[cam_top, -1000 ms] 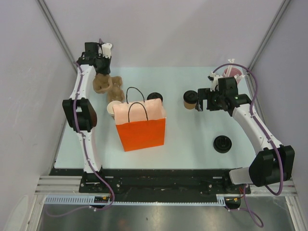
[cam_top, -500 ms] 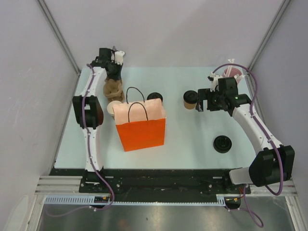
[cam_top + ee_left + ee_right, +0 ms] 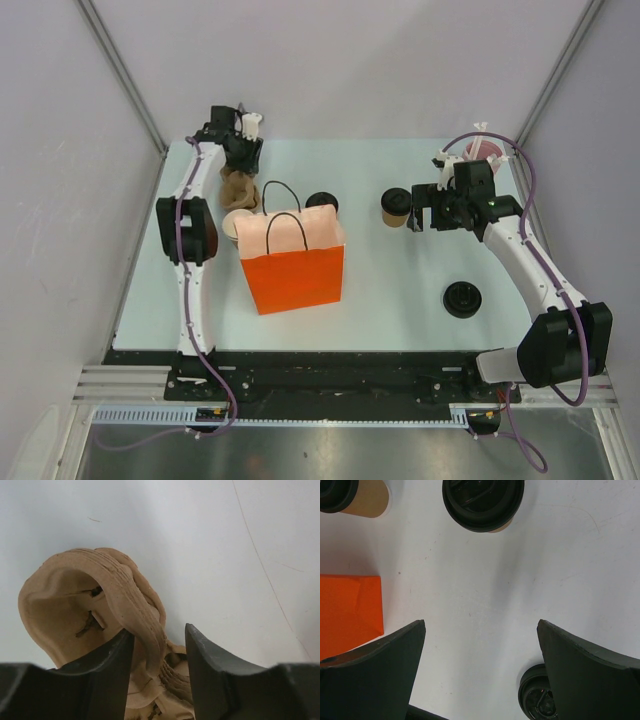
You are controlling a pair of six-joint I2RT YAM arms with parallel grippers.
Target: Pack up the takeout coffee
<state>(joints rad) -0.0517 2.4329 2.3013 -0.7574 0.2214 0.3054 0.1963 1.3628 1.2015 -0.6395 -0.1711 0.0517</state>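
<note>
One tan cup with a black lid [image 3: 396, 206] stands just left of my right gripper [image 3: 414, 214], which is open and empty; in the right wrist view this cup [image 3: 482, 502] is ahead of the open gripper [image 3: 481, 622]. A second lidded cup [image 3: 321, 201] stands behind the orange bag [image 3: 292, 258] and shows in the right wrist view [image 3: 355, 492]. My left gripper [image 3: 243, 152] is opening around the rim of the brown pulp cup tray [image 3: 238, 187]; in the left wrist view the tray [image 3: 90, 605] is tilted between the fingers [image 3: 159, 630].
A loose black lid [image 3: 462, 298] lies on the table at the right, and shows in the right wrist view [image 3: 537, 697]. A pale open cup [image 3: 235, 225] sits behind the bag's left corner. A pink cylinder with straws [image 3: 483, 150] stands at the back right.
My left gripper has swung right with the pulp tray, from the far left corner to just behind the bag. The right arm has not moved.
</note>
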